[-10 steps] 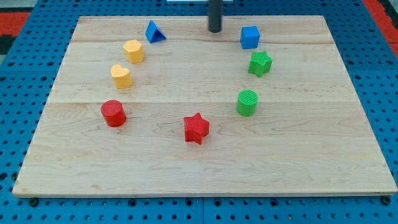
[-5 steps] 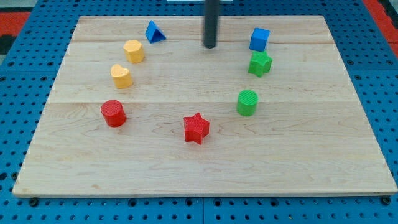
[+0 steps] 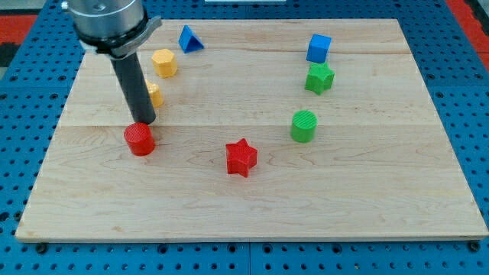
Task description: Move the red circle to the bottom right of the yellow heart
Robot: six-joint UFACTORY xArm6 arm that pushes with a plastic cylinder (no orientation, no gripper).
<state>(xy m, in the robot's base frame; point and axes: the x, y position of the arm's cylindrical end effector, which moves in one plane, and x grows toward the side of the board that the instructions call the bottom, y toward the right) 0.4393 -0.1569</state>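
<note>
Red circle (image 3: pixel 139 140) sits at the board's left, just below the yellow heart (image 3: pixel 153 95), which the rod half hides. My tip (image 3: pixel 145 121) has crossed from the top centre in about two seconds and now stands just above the circle, between the two. No claw here, only the rod. Circle unmoved; pushing rightward comes next, I judge. Pale wooden board (image 3: pixel 367 198) lies on blue pegboard (image 3: pixel 15 153).

Red circle (image 3: pixel 139 140), yellow heart (image 3: pixel 154 95)
</note>
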